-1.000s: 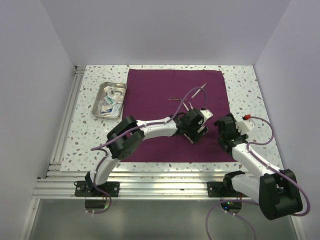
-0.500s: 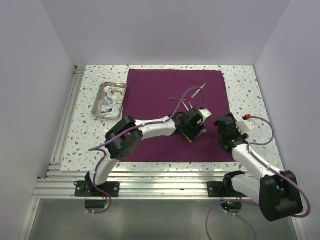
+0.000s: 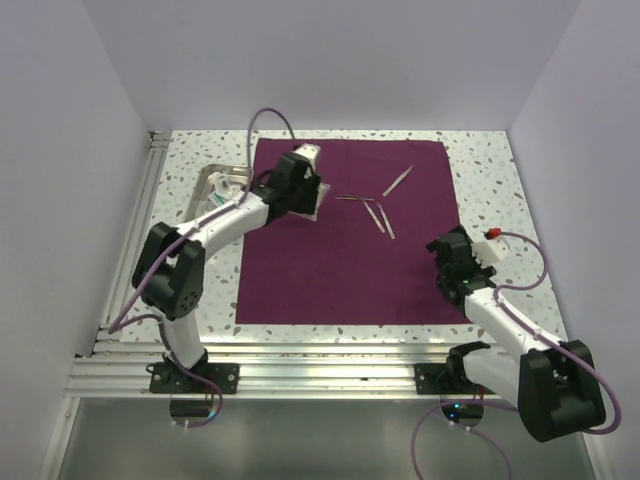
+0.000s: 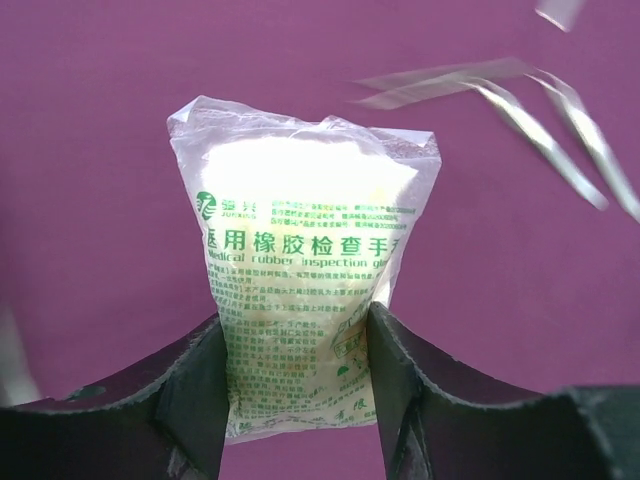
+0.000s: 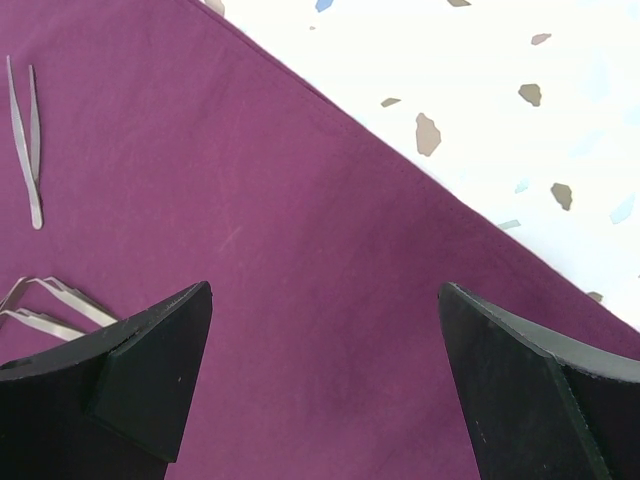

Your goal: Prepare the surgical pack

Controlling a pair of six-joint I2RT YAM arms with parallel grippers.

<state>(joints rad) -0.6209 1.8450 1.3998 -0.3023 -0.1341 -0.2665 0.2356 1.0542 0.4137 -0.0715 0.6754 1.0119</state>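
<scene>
- Pinching a white sachet (image 4: 300,200), the left gripper (image 4: 295,328) covers its lower sides.
- Right gripper (image 5: 325,295) gapes wide over the purple cloth (image 5: 250,150); tweezers (image 5: 70,299) at 8 o'clock are cut off.

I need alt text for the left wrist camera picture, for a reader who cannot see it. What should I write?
The left tool grips a white sachet with green printed text between its two black fingers, with the purple-maroon cloth behind it. Thin steel tweezers lie blurred on the cloth at upper right.
</scene>
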